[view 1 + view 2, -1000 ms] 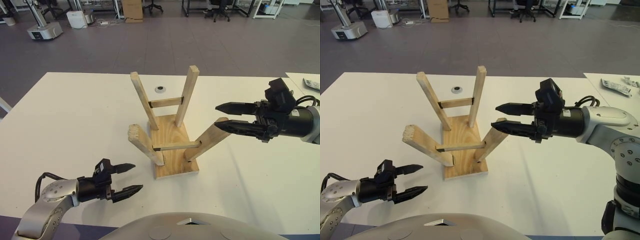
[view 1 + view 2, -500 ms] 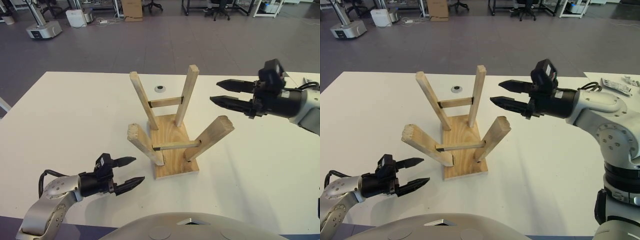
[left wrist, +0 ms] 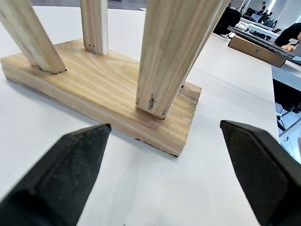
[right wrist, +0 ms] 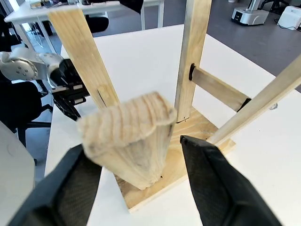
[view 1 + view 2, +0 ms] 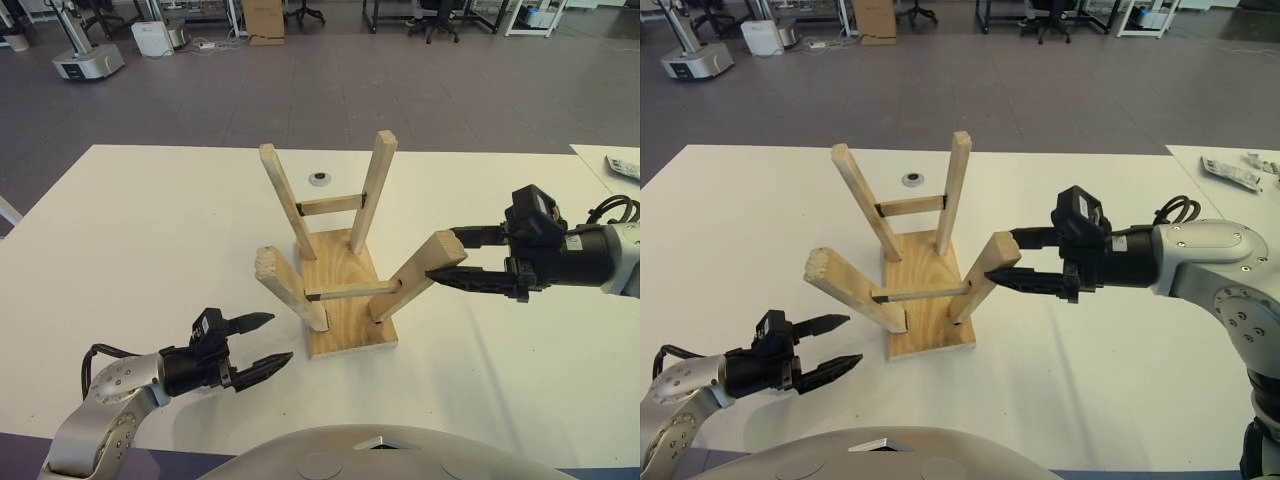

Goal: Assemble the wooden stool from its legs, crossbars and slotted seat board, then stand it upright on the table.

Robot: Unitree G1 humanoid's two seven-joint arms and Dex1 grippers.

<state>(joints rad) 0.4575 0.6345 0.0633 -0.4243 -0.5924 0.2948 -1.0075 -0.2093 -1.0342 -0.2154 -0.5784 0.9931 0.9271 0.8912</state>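
Down at the front, nearest of all, the left pincer [image 5: 279, 337] hovers low over the white counter [image 5: 150, 230], off the seat board's near left corner. Its two black fingers are spread wide with nothing between them, tips aimed at that corner but well apart from it.

Next comes the seat board [image 5: 352, 322] itself, lying flat on the counter, and the stool is upside down on it: four legs slotted in and pointing up, splaying outward. At the board's near end, the near left leg [image 5: 290, 290] leans out to the left and the near right leg [image 5: 410, 282] leans out to the right, with the near crossbar [image 5: 355, 292] bridging them low down.

And look at the right side: the right pincer [image 5: 441, 252] comes in level from the right of the board, fingers parted, one above and one below the free top end of the near right leg. The wrist view shows a gap on one side of the wood; whether the other finger touches it, I cannot tell.

Over the board's far end, the far left leg [image 5: 288, 203] and far right leg [image 5: 373, 190] stand taller, joined by the far crossbar [image 5: 333, 205].

Beyond the board, a small white round thing [image 5: 320, 179] with a dark centre sits on the counter.
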